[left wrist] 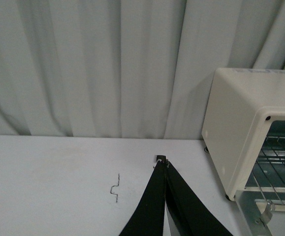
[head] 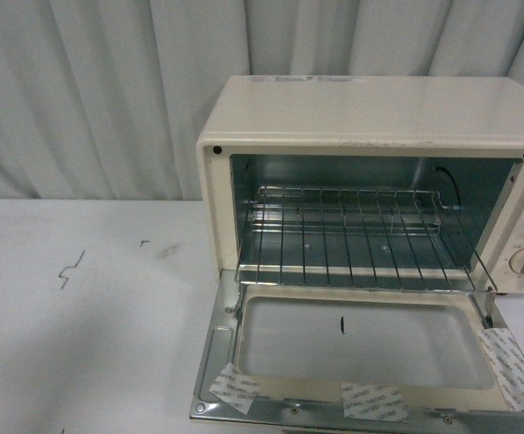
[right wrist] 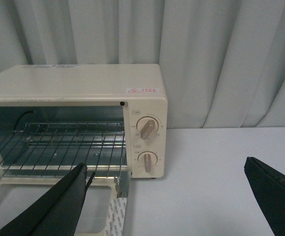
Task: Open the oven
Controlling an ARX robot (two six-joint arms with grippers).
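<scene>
The cream-white oven (head: 370, 113) stands on the white table at centre right of the front view. Its glass door (head: 361, 348) hangs down flat toward me, and the wire rack (head: 361, 231) shows inside the open cavity. Two round knobs (right wrist: 147, 127) sit on its right panel. No arm appears in the front view. My left gripper (left wrist: 163, 160) is shut with nothing in it, hovering over the table to the left of the oven (left wrist: 240, 123). My right gripper (right wrist: 167, 172) is open wide, empty, in front of the oven (right wrist: 83, 81) near the door's right corner.
A pleated grey-white curtain (head: 90, 90) hangs behind the table. Small dark scratch marks (head: 70, 269) dot the white tabletop (head: 80, 344) left of the oven. Strips of printed tape (head: 375, 398) stick to the lowered door's frame.
</scene>
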